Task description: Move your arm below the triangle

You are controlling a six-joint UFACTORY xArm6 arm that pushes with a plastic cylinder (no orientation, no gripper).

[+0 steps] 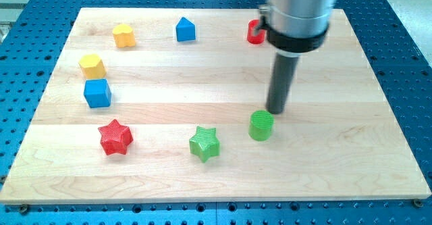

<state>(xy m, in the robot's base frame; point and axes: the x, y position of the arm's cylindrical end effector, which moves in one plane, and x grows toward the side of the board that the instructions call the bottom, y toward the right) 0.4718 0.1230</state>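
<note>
The blue triangle-like block (185, 29), pointed on top, sits near the view's top, left of centre, on the wooden board (202, 76). My tip (275, 111) is down on the board well to the lower right of it. The tip stands just above and right of a green cylinder (261, 126), very close to it or touching it. A green star (204, 144) lies left of the cylinder.
A red block (254, 32) at the view's top is partly hidden behind the arm's grey body (300, 12). At the left are a yellow heart (123, 35), a yellow block (92, 65), a blue cube (97, 93) and a red star (115, 137).
</note>
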